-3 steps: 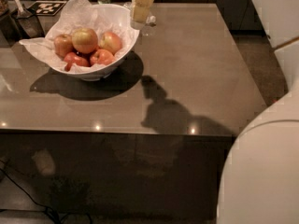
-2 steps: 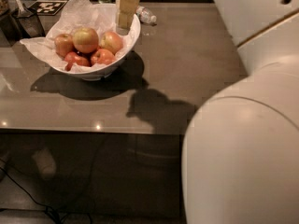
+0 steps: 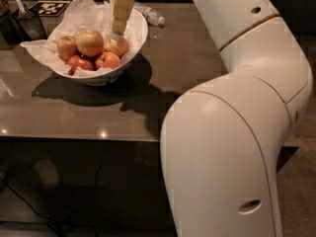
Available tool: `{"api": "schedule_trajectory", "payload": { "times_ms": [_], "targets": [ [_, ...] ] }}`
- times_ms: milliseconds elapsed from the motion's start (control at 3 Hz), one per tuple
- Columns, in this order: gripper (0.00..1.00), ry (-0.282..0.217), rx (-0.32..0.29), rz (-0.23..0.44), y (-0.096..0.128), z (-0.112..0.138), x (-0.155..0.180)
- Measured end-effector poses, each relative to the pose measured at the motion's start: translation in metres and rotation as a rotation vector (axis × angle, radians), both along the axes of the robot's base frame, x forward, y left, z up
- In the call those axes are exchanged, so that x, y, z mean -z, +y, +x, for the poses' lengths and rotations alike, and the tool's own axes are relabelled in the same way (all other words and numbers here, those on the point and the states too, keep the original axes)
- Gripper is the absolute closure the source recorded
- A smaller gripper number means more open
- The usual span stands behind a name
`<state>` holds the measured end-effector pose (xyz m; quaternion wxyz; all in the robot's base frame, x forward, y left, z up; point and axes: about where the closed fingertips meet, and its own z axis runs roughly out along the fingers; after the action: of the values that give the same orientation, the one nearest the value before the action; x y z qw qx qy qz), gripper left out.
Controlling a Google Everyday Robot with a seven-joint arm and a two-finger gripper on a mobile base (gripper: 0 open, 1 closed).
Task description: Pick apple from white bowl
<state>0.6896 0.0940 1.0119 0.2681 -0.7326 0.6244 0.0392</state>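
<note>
Up front, the white arm folds high over the table so it can drop into the white bowl from above. The apple, golden, tops the pile. The gripper hangs just right of it, and I cannot tell whether it is spread or closed.

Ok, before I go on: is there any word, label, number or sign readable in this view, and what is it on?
No readable words or numbers anywhere.
Marker card behind the white bowl: black-and-white pattern only, no letters.
Bottle: label too blurred to read.
Gripper, down inside the white bowl at its right side: no markings visible.
</note>
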Motion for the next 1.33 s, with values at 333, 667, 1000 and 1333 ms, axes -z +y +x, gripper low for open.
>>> {"api": "schedule_trajectory", "payload": {
  "times_ms": [333, 667, 1000, 1333],
  "targets": [
    [0.00, 0.039, -0.088, 0.011, 0.034, 0.003, 0.025],
    [0.00, 0.075, -0.133, 0.072, 0.060, 0.013, 0.046],
    [0.00, 0.070, -0.132, 0.080, 0.065, 0.016, 0.048],
    [0.00, 0.108, -0.121, 0.096, 0.068, 0.023, 0.069]
  ]
}}
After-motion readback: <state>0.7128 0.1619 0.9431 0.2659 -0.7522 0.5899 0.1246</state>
